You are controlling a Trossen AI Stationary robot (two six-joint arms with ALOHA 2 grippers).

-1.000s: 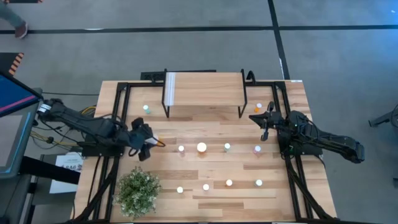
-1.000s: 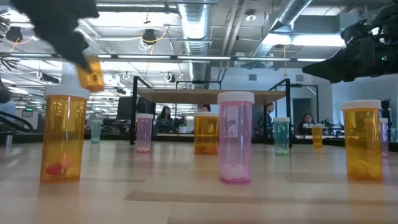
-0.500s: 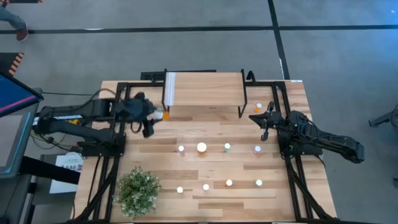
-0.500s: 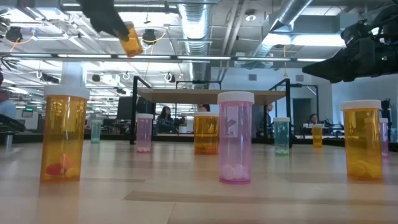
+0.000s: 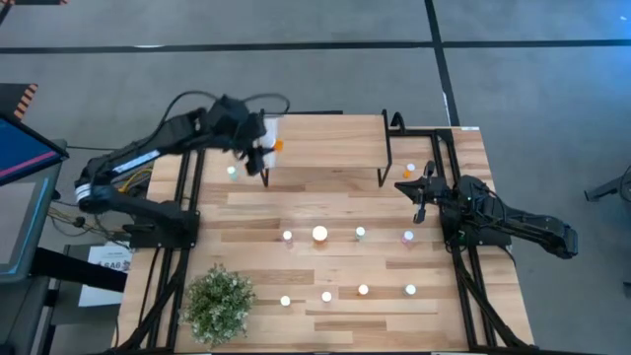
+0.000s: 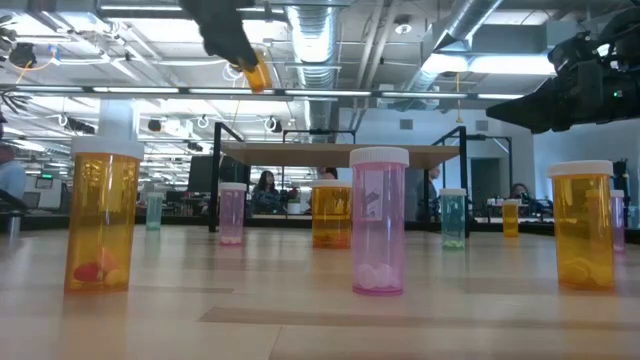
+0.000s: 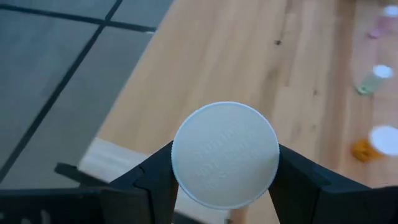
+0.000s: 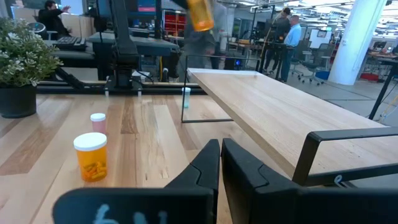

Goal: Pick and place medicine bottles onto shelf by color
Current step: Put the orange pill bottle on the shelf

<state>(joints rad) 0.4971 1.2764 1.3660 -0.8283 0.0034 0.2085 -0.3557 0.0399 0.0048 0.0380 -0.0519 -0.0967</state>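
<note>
My left gripper is shut on a small orange bottle with a white cap, in the air over the left end of the shelf. The bottle also shows high in the low view and in the right wrist view. My right gripper is shut and empty, near the table's right side beside the shelf's right legs. Several bottles stand upright on the tabletop, among them a larger orange one, a teal one and an orange one. My left gripper pinches the orange bottle between its two fingers at the sides of the white cap, whose top faces the wrist camera. The orange body sticks out past the fingertips, tilted. The bottle is lifted clear, above the shelf's plank.
A potted plant stands at the near left. Two rows of bottles fill the table's middle and near part. The shelf's black legs stand on the far half. People sit in the room behind.
My left gripper has carried the orange bottle up and toward the table's far edge, from over the table's left side to above the shelf's left end, staying shut on it. The bottle has risen well above the plank.
</note>
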